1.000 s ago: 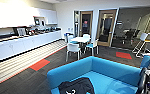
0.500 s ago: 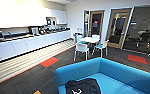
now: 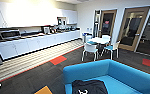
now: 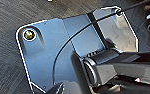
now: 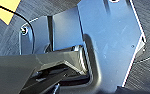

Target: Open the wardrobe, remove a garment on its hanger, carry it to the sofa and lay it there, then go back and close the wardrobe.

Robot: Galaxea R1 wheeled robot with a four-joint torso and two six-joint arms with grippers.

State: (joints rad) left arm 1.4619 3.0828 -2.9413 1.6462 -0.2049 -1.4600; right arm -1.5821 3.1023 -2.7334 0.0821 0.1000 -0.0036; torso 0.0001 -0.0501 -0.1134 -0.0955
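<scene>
The turquoise sofa [image 3: 121, 75] fills the lower right of the head view. The black garment [image 3: 89, 87] lies crumpled on its seat near the left arm. A small pale piece, perhaps the hanger [image 3: 82, 91], shows on the fabric at the picture's bottom edge. At the far wall, left of the wooden doors, stands a tall narrow white unit that looks like the wardrobe [image 3: 97, 22]; its doors are too far off to read. In both wrist views dark carpet lies under the robot's own plate and bar.
A long white kitchen counter [image 3: 36, 42] runs along the left wall. A round white table with white chairs [image 3: 98, 45] stands between the sofa and the far doors. Orange carpet patches [image 3: 58, 60] mark the dark floor, and a yellow one [image 3: 43, 90] lies close by.
The whole head picture has shifted to the right, so the camera has turned left. The garment stays on the sofa seat.
</scene>
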